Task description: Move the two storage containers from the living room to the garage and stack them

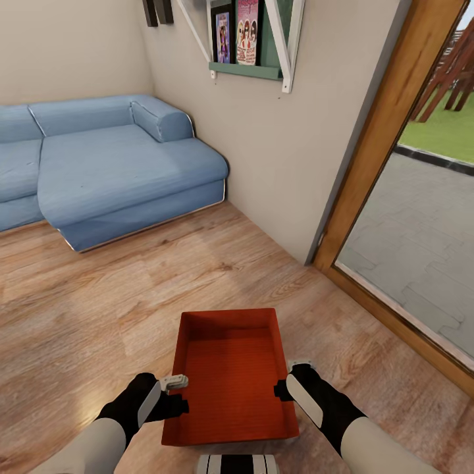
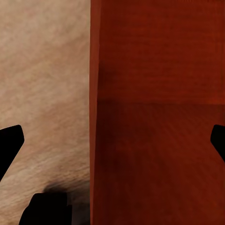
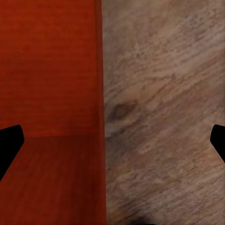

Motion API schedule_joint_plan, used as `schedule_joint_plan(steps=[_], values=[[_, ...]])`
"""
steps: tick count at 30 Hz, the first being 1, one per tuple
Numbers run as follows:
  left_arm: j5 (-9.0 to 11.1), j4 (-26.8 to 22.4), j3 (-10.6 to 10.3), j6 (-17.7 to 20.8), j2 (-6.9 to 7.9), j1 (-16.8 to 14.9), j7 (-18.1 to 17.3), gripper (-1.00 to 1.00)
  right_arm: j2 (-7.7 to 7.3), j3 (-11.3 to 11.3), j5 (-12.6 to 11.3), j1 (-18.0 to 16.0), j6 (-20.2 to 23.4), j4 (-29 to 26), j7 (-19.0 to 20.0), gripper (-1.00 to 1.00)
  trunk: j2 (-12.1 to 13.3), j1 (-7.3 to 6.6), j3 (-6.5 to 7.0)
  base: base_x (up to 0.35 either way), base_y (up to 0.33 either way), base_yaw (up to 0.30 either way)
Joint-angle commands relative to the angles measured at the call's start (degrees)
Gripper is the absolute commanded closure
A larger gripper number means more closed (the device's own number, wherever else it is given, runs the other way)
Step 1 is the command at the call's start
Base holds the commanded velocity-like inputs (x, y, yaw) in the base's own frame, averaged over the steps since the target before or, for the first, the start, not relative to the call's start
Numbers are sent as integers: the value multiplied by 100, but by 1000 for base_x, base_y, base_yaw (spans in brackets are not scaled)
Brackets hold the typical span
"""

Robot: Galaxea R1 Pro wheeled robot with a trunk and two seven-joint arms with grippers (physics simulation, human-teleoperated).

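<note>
**Operator:** Storage container (image 1: 230,375) status: where is it sitting, and which step is running?

**Technician:** It is lying on the light wood plank flooring (image 1: 99,309) of the living room, directly in front of the robot, open side up and empty. The blue sofa (image 1: 105,171) is standing well behind it, and the wood-framed glass door (image 1: 395,197) is off to the robot's right. Judging from this, the pickup step is running: the container is not yet being carried, and the garage leg is not yet starting.

**Operator:** How are the claws standing?

**Technician:** The left claw (image 1: 175,381) is hanging at the container's left wall, and the right claw (image 1: 289,376) is hanging at its right wall. In the left wrist view the left claw (image 2: 112,140) is showing its dark fingertips (image 2: 10,140) set wide apart, straddling that wall (image 2: 93,117). In the right wrist view the right claw (image 3: 112,140) is doing the same, spread wide over the opposite wall (image 3: 100,117). Neither is clamping anything. Whether the fingers are touching the plastic, I cannot tell.

**Operator:** What is the next move calling for?

**Technician:** Probably, both claws are needing to close on their walls evenly, so the container is lifting level rather than tipping.
</note>
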Motion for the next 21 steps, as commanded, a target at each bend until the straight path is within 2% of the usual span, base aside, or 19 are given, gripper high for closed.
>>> schedule_joint_plan(steps=[1, 16, 17, 21], values=[[16, -8, 37, 31, -4, -1, -2, -100, -4, 26, -60, -5, 7, -7, -57, -100, -2, -1, -4, 0, 0, 0], [26, -8, 46, 31, -2, -1, -10, -100, -4, 26, -60, -5, 7, -7, -57, -100, -2, -1, -4, 0, 0, 0], [26, -8, 43, 31, -2, -1, -10, 100, -4, 26, -60, -5, 7, -7, -57, -100, -2, -1, -4, 0, 0, 0], [26, -8, 38, 31, -2, -1, -10, 100, -4, 26, -60, -5, 7, -7, -57, -100, -2, -1, -4, 0, 0, 0]])
